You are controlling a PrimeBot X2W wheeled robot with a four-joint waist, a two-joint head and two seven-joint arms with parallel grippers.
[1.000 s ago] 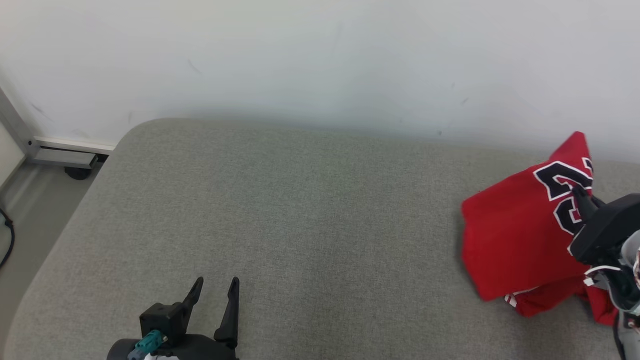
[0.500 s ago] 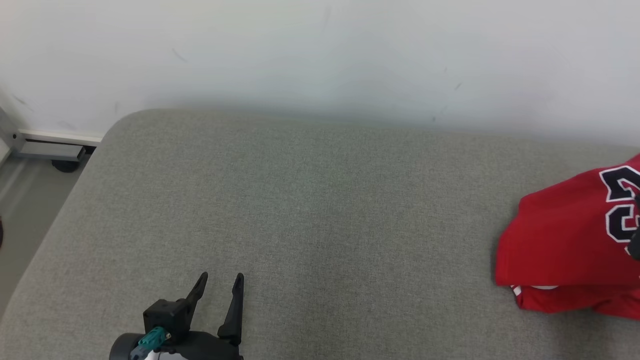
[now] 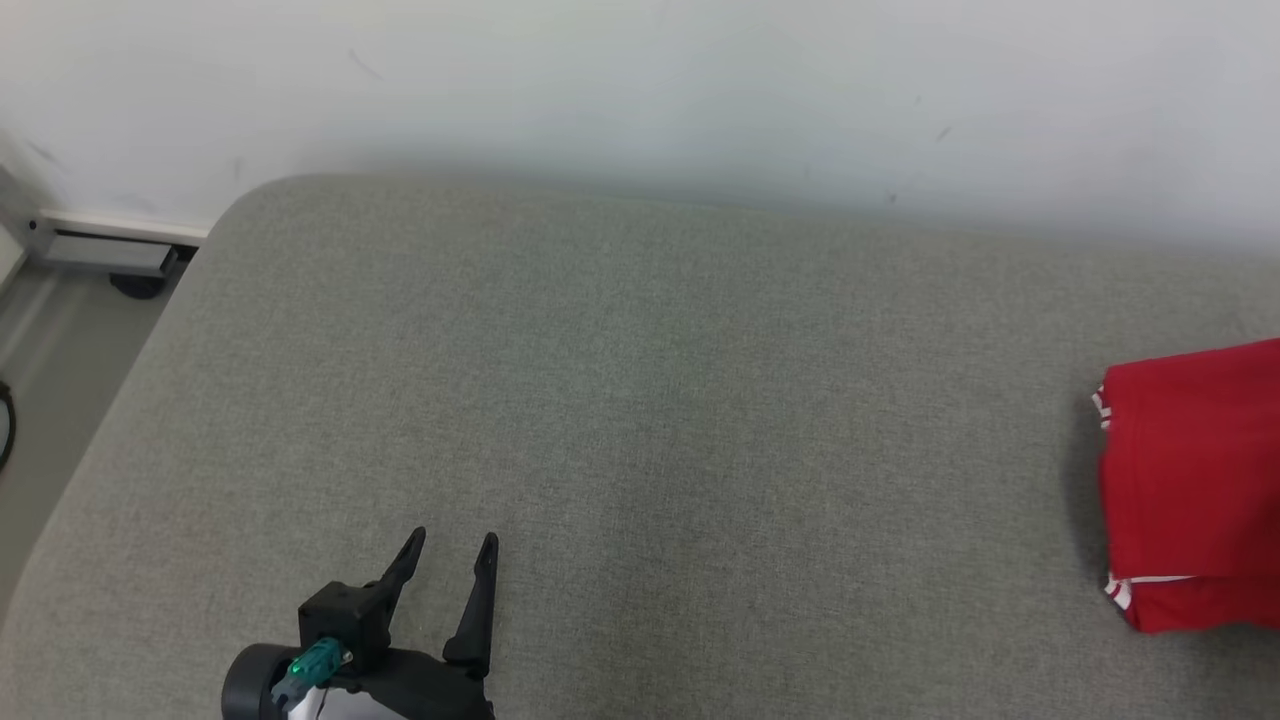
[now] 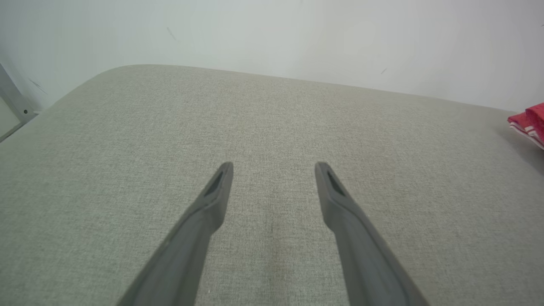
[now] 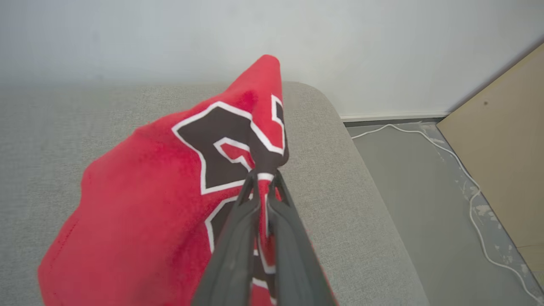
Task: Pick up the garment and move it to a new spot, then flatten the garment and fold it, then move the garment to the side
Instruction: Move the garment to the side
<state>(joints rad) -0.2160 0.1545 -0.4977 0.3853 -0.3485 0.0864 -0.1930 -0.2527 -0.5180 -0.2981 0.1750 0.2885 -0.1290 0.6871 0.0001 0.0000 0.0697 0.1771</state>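
A grey fabric surface (image 3: 640, 400) is stretching wide, its rounded corners curving down at both ends. A white wall (image 3: 640, 80), lightly scuffed, is rising just behind it. At the left end, a pale metal rail (image 3: 100, 245) is running along the foot of the wall, with a dark wheel (image 3: 135, 288) sitting under it, and a black cable (image 3: 7, 420) is looping over the grey floor (image 3: 50, 400). Past the right end, a white cable (image 5: 458, 162) is snaking across the floor beside a tan board (image 5: 501, 161) that is standing near the wall.

Red, black-numbered jersey (image 5: 140, 204) sits bunched at right end of cushion (image 5: 335, 178).
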